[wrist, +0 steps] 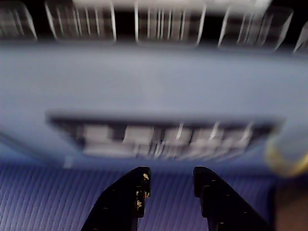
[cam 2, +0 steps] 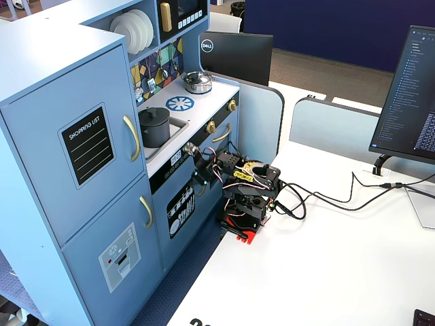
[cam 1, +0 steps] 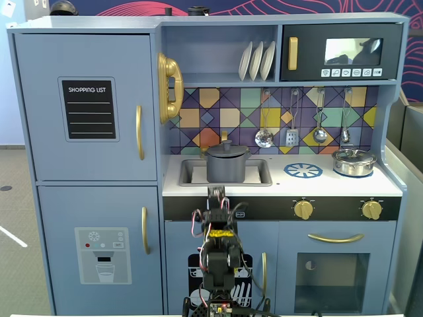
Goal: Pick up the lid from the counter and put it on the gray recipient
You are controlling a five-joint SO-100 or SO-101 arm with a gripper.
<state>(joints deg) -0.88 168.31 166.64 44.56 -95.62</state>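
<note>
- Hanging folded low in front of the toy kitchen, the arm (cam 1: 218,264) sits on the white bench (cam 2: 326,272), its base just beside the kitchen's lower cabinet doors in both fixed views.
- Showing two dark fingers parted with clear space between them, the claw (wrist: 169,180) is open and holds nothing; the wrist view is blurred and takes in only blue panelling and a dark printed strip, not the pot.
- Reaching no higher than the black control strip, the claw (cam 2: 192,155) stands just below the edge of the counter (cam 1: 277,187), apart from everything on it.
- Sitting in the recessed sink, the gray recipient (cam 1: 227,165) is a matte dark cylinder with straight walls and small side handles.
- Resting on top of that pot, the lid (cam 1: 226,150) reads as a flat dark disc with a small central knob, matching the pot's width and appearing level.
- Judging from this, the placing step looks done and the arm appears to be in its withdrawal or rest phase; any next move would call only for keeping the claw clear of the counter's edge.
- Standing well apart on the far right of the counter, a shiny steel pot (cam 1: 354,162) sits beyond the printed blue burner ring (cam 1: 303,170), untouched.
</note>
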